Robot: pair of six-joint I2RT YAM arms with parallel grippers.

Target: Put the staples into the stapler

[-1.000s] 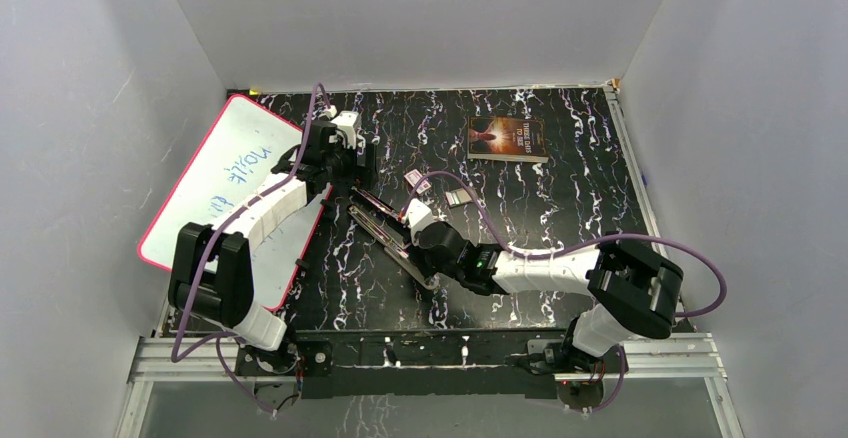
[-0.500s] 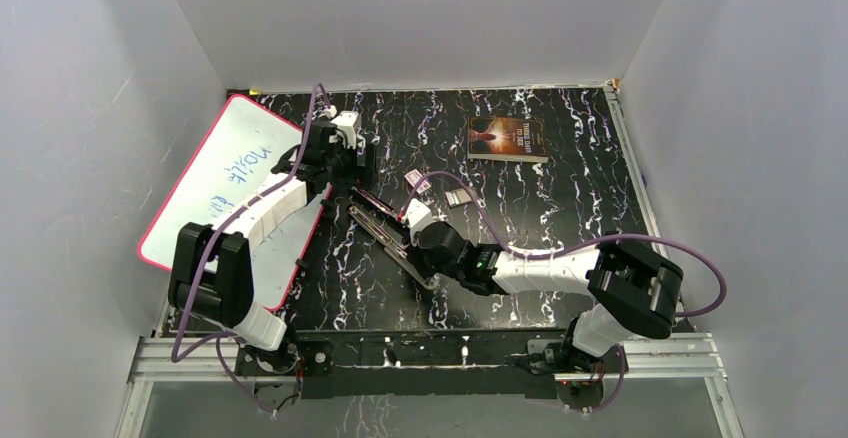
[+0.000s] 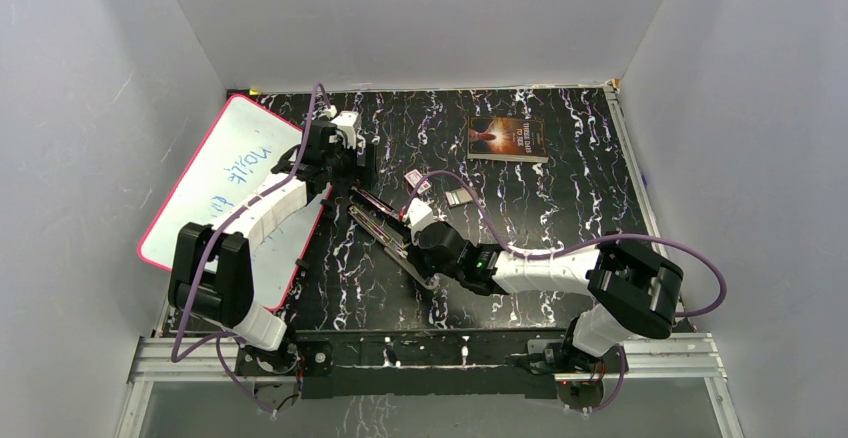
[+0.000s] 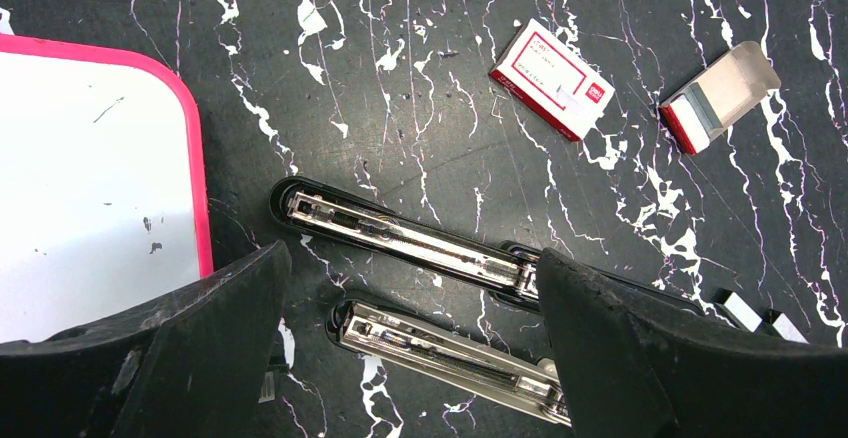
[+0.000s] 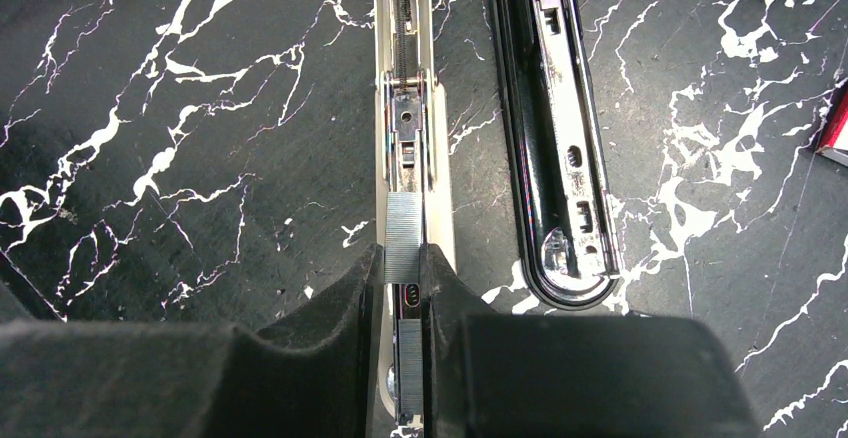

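The stapler (image 3: 385,233) lies opened flat on the black marbled table, between the two arms. In the right wrist view its silvery magazine channel (image 5: 404,68) runs up the middle and its black arm (image 5: 555,158) lies beside it. My right gripper (image 5: 404,263) is shut on a short strip of staples (image 5: 404,233) held over the channel. A second strip (image 5: 407,353) lies lower between the fingers. My left gripper (image 4: 415,258) is open and empty, hovering over the stapler's other end (image 4: 400,238). Both grippers also show in the top view, left (image 3: 350,176) and right (image 3: 408,220).
A closed red-and-white staple box (image 4: 548,80) and an opened one (image 4: 715,96) lie beyond the stapler. A pink-rimmed whiteboard (image 3: 225,173) leans at the left. A book (image 3: 507,138) lies at the back. White walls enclose the table.
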